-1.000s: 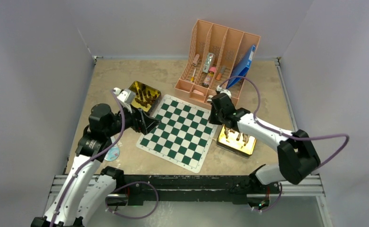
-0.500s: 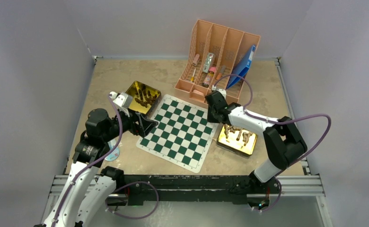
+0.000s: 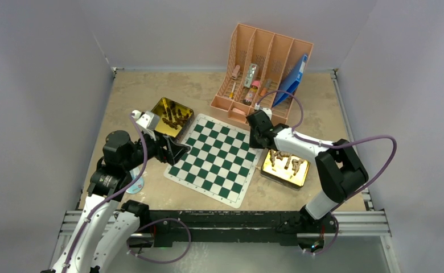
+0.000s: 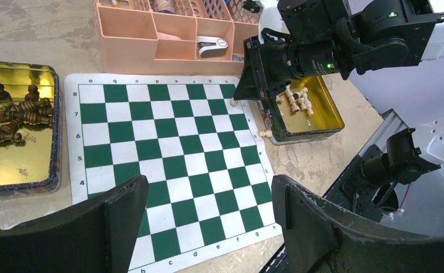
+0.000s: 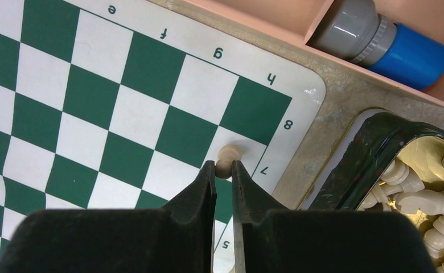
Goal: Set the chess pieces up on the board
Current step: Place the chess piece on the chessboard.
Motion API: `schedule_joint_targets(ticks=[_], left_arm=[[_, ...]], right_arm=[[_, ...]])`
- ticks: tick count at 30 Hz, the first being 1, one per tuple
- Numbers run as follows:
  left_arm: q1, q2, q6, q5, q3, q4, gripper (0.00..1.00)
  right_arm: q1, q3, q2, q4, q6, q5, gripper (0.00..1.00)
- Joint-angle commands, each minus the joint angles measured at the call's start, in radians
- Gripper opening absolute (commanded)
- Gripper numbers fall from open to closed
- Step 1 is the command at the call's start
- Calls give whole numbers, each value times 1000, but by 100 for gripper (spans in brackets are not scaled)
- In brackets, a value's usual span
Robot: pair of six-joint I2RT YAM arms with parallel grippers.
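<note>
Right gripper (image 5: 223, 170) is pinching a pale pawn (image 5: 229, 154) at an edge square of the nearly bare board (image 5: 151, 74), while pale pieces (image 5: 430, 199) are lying in the tin (image 5: 350, 165) just beside it and dark pieces (image 4: 15, 114) near the wide-open left gripper (image 4: 208, 190), so setup is, judging by this, barely starting.

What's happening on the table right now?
The right pincer is closed on a pale pawn that stands on a white square by the 7 mark at the edge of the board. The left pincer hangs open and empty over the board's opposite edge. The dark pieces lie in a gold tin, and the pale pieces sit in the other gold tin. The board's squares are almost all bare.
</note>
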Motion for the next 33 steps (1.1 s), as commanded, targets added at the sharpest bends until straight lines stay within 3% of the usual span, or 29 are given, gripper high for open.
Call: schedule_joint_targets(ticks=[1, 23, 33], left_arm=[[-4, -5, 24, 6, -1, 15, 80], [-4, -12, 27, -3, -2, 12, 79], [-4, -13, 27, -7, -2, 11, 79]], right_arm=[[5, -2, -12, 3, 1, 9, 11], [5, -7, 19, 12, 10, -7, 20], [4, 1, -6, -4, 12, -14, 16]])
